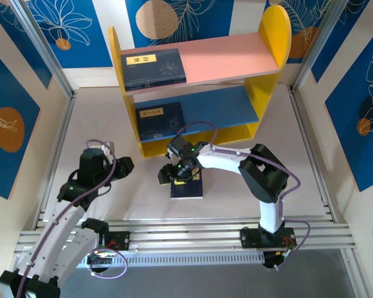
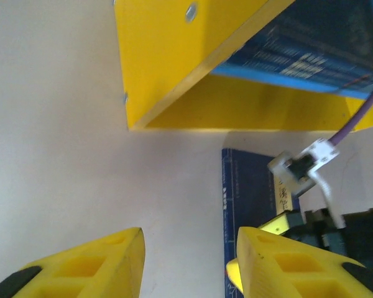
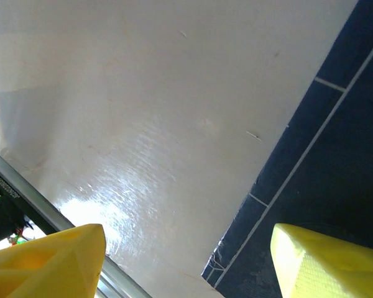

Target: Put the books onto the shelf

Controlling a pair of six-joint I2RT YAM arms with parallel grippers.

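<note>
- Shelf [image 1: 272, 43]: yellow round-topped side panels, pink upper board, blue lower board. The thin navy upper book [image 1: 152, 67] and the lower book [image 1: 160, 121] each lie flat at the left of their boards, with open room to their right.
- Third book [image 1: 188, 188] [image 2: 248, 211] [image 3: 323, 161]: flat on the glossy white table [image 1: 255, 155], just in front of the shelf's base.
- Right gripper [image 1: 171, 174] [image 3: 186, 248]: yellow fingers spread and grasping nothing, straddling the third book's edge, one over the cover and one over the table.
- Left gripper [image 1: 123, 166] [image 2: 189, 248]: fingers apart, empty, left of the third book.

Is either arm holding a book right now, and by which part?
Neither. The right tool hangs open over the edge of the book on the table; the left tool is open, empty.
</note>
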